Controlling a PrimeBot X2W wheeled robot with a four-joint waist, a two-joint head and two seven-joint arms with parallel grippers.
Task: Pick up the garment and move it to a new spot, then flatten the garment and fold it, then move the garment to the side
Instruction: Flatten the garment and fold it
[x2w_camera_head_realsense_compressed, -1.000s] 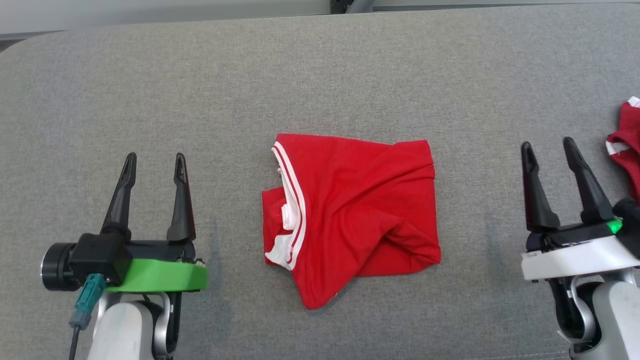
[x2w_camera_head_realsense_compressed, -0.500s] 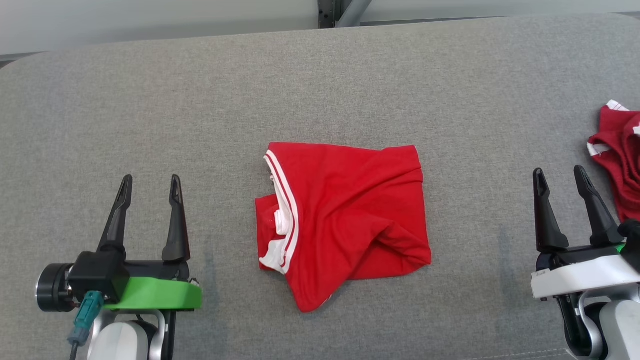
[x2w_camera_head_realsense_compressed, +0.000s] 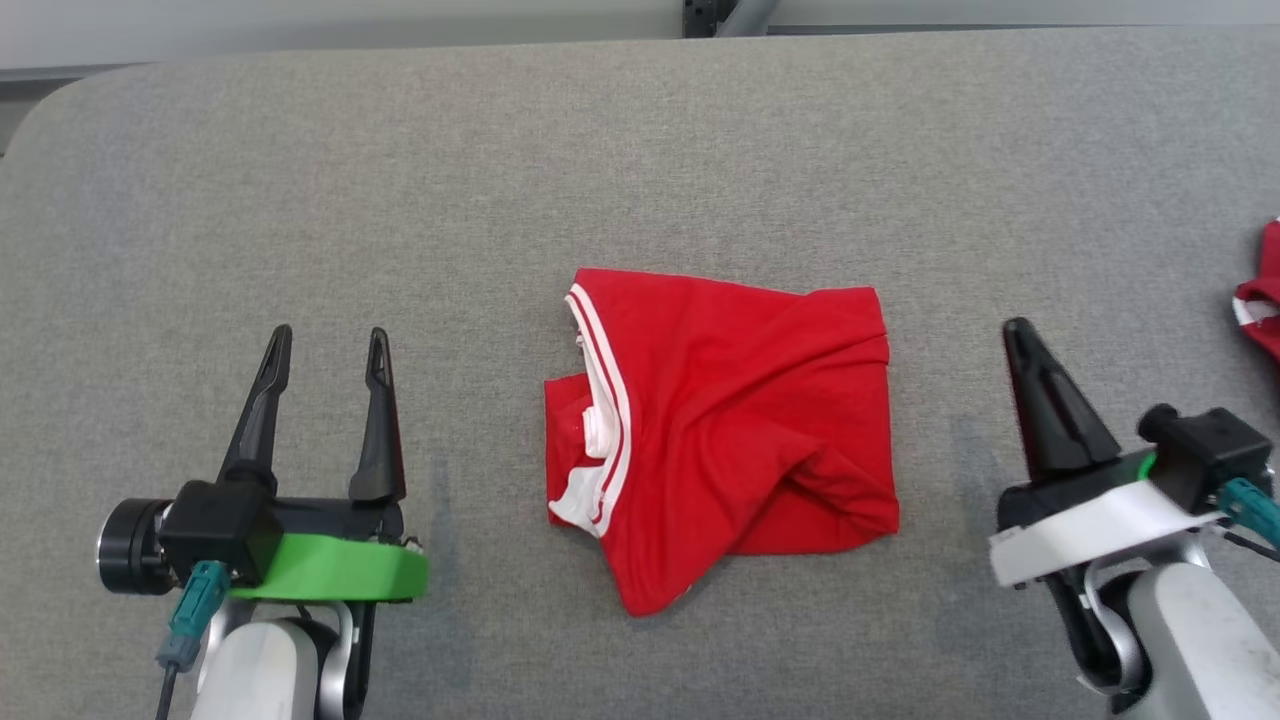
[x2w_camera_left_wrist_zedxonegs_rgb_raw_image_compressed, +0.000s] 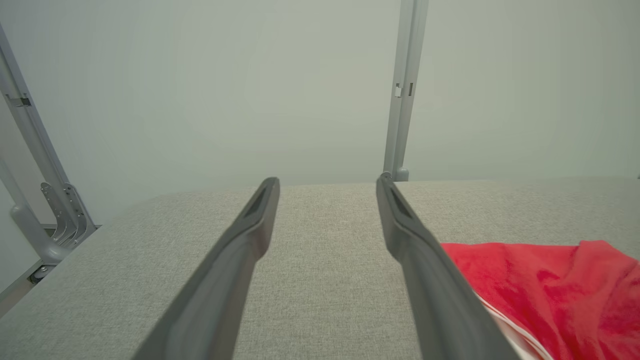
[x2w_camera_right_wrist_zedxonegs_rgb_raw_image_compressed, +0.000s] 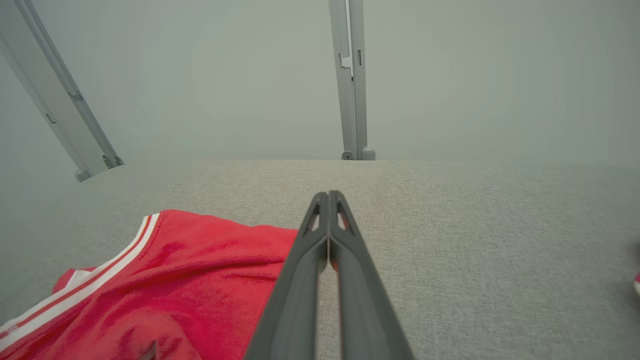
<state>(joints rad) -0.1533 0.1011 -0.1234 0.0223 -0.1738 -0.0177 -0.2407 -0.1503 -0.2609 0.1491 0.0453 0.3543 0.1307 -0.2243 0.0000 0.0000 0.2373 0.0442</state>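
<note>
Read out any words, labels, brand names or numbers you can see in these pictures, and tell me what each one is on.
None: no word, number or logo can be read.
Red garment: white stripes along one edge, no lettering showing.
Left pincer, green band: no legible marking.
Right pincer, white band: no legible marking.

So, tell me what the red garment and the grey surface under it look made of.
Garment: soft knit cloth, perhaps cotton or polyester jersey; matte, creasing loosely, with white striped trim. Surface: grey woven upholstery cloth, matte and flecked; probably padded, judging by its rounded corner.
</note>
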